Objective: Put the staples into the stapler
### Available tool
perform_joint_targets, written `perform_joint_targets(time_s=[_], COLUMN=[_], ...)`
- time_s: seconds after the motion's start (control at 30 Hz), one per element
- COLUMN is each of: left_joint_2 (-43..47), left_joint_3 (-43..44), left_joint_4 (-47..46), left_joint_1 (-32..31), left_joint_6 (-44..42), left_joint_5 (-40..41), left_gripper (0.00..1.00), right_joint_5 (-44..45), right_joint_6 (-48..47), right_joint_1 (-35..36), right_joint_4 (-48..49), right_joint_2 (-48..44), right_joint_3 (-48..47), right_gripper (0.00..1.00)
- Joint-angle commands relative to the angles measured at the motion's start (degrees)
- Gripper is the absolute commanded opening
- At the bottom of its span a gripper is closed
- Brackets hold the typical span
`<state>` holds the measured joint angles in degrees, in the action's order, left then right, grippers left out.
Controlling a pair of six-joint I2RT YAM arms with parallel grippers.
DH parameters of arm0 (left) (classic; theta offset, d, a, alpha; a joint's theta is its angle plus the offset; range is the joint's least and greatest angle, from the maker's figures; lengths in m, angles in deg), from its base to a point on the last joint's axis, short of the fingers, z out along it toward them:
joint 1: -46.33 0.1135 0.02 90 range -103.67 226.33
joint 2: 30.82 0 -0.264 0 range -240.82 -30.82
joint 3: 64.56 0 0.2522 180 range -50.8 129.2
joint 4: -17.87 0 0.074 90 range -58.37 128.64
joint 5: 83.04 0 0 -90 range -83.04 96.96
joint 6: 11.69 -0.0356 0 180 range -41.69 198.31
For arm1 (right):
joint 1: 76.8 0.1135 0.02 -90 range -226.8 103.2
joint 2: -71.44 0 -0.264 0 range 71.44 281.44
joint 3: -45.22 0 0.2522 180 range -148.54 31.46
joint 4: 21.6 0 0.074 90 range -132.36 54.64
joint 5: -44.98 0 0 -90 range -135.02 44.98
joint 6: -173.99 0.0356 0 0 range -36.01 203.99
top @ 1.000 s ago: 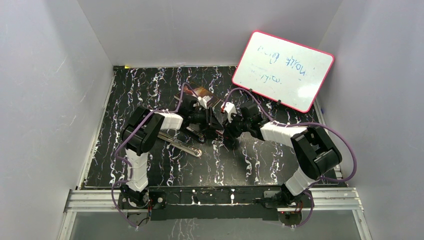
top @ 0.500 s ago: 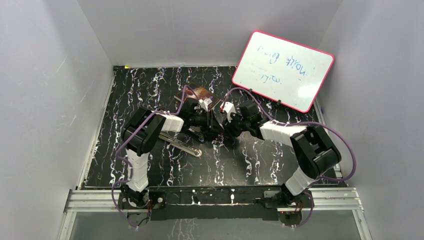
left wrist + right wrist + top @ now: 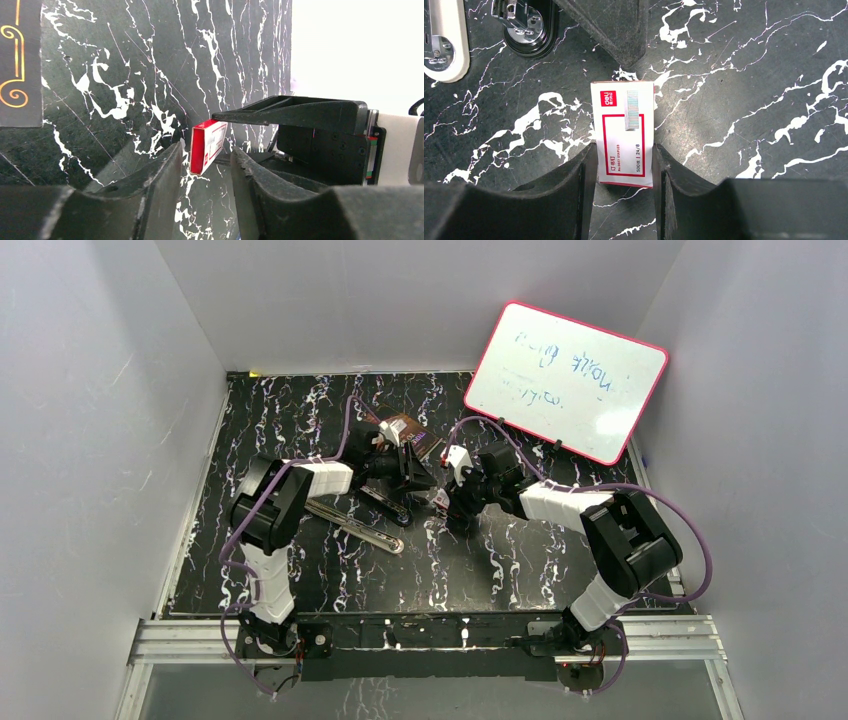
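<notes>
The staples' white-and-red box (image 3: 624, 131) is pinched at its sides by my right gripper (image 3: 624, 149), just above the marbled mat. The staples themselves are hidden inside it. From the left wrist view I see the box (image 3: 207, 146) end-on, level with the tips of my left gripper (image 3: 206, 151), which is open and touches neither side. From above, the left gripper (image 3: 418, 480) faces the right gripper (image 3: 443, 502) closely. Two staplers lie side by side on the mat to their left, one white and one black. Their ends show at the top left (image 3: 526, 27).
A dark card with gold ornament (image 3: 405, 428) lies on the mat just behind the grippers and also shows as a card (image 3: 20, 60) at the left edge. A pink-framed whiteboard (image 3: 565, 380) leans at the back right. Grey walls enclose the mat.
My left gripper has drawn back to the left, away from the box, and its jaws have widened. The right gripper has stayed put with the box.
</notes>
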<state>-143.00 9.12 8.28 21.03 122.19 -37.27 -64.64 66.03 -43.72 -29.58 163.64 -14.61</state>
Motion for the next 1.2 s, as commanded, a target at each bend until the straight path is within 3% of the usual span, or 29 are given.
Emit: perform_joint_targets(time_s=[0.0, 0.33, 1.17], left_joint_2=[2.7, 2.2, 0.4], left_joint_3=[0.3, -1.1, -3.5], left_joint_4=[-1.4, -4.7, -6.8], left_joint_1=[-0.5, -1.8, -4.4], left_joint_6=[0.5, 2.0, 2.4], left_joint_5=[-1.9, -4.4, -4.6], left_gripper=[0.36, 0.3, 0.3], right_joint_5=[-0.1, -0.4, -0.9], right_joint_6=[-0.5, -0.1, 0.6], right_joint_1=[0.1, 0.1, 0.1], right_joint_4=[0.4, 0.4, 1.4], right_joint_2=[-1.2, -0.6, -0.8], right_joint_3=[-1.8, -2.4, -2.9], right_gripper=[0.29, 0.29, 0.29])
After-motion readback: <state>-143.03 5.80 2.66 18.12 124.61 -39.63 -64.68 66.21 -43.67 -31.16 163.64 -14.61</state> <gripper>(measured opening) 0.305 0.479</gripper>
